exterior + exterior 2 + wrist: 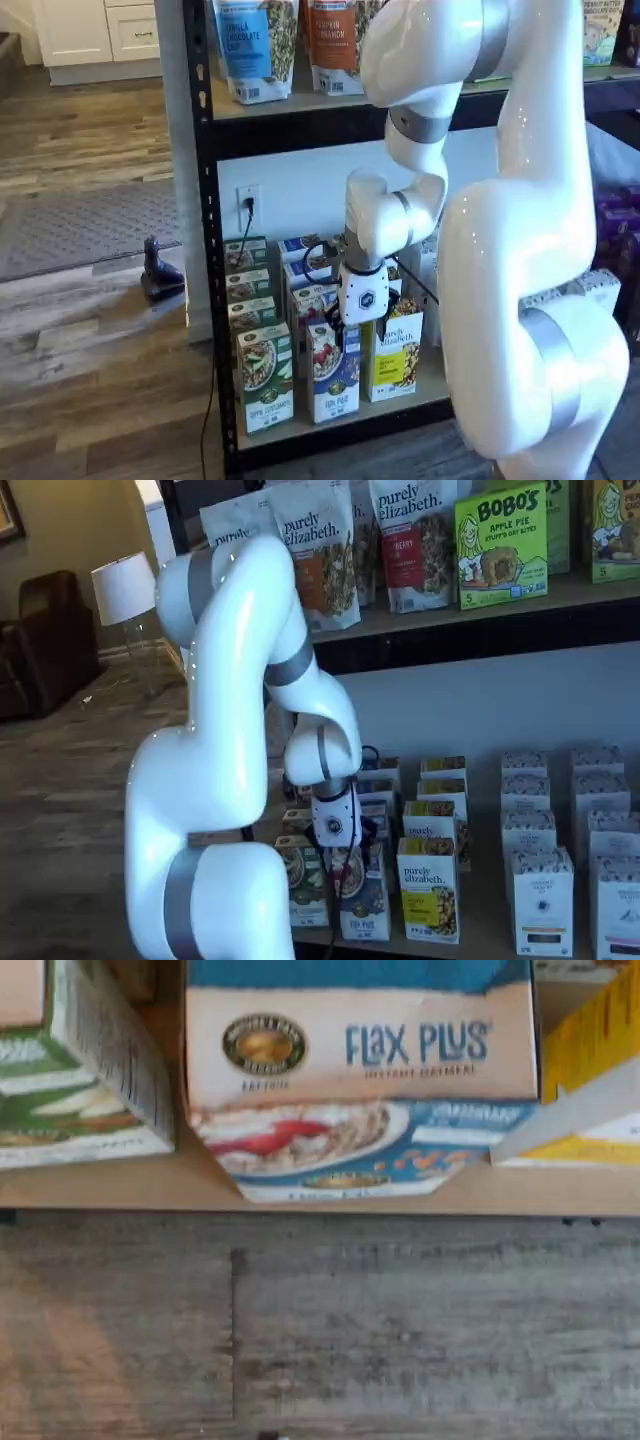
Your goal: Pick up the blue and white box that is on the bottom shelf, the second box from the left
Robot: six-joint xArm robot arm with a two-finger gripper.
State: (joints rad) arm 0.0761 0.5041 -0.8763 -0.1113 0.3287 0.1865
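Observation:
The blue and white box [360, 1070] fills the middle of the wrist view, seen from above and in front, with a bowl of red berries on its face. In both shelf views it stands upright at the front of the bottom shelf [432, 388], between a green carton and a yellow carton: blue and white box [333, 378], blue and white box [362, 900]. My gripper [358, 332] hangs just above and in front of its top, fingers spread open with nothing between them. The gripper [346, 854] shows plainly, beside the arm.
A green and white carton [265, 382] stands to the left of the box and a yellow and white carton [396, 360] to the right, each with more rows behind. White cartons [542, 900] fill the shelf's right part. Granola bags [310, 550] sit on the higher tier. Wood floor [320, 1330] lies below the shelf edge.

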